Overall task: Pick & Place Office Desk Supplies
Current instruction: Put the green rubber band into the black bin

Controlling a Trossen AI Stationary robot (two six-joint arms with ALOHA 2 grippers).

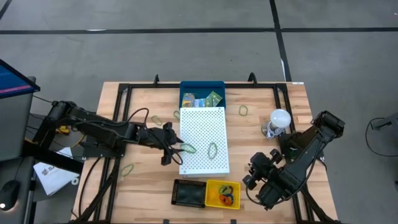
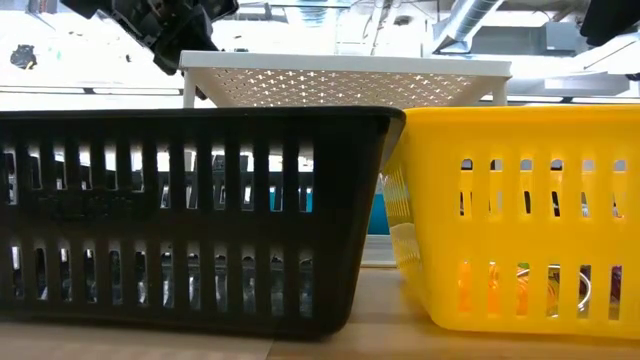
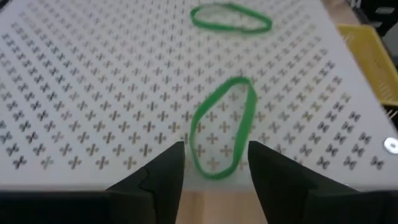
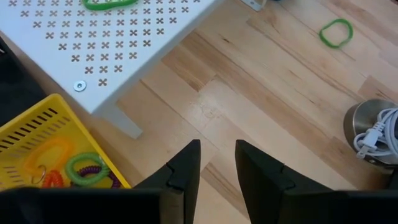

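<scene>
Looking down from above, we see the left gripper (image 1: pixel 176 149) at the left edge of the white perforated board (image 1: pixel 203 124), which stands in the middle of the wooden table (image 1: pixel 261 137). In the left wrist view its 2 fingers (image 3: pixel 163 177) stand apart with a clear gap, and a green rubber band (image 3: pixel 222 127) lies on the board with its near end between the fingertips. We cannot tell if the fingers touch it; the loop rests flat on the board surface and looks not lifted. A 2nd green band (image 3: pixel 231 17) lies farther on the same board, well apart from the first one.

The right gripper (image 4: pixel 216 163) is over bare wood near the right front of the table, close to the yellow basket (image 1: pixel 214 186). Its fingers stand narrow, with a small gap between them, and they hold nothing. In the right wrist view, we see coloured loops (image 4: pixel 68 167) inside the yellow basket, green, orange and purple. The black basket (image 1: pixel 188 193) stands just beside the yellow one, on its left side.

More green bands lie on the table: 1 near the right of the board (image 1: pixel 244 111), 1 near the left front part (image 1: pixel 127 168). A blue tray (image 1: pixel 186 87) behind the board holds small printed packets (image 1: pixel 208 99). A white bulb-like object (image 1: pixel 278 118) stands at the right side of the table.
</scene>
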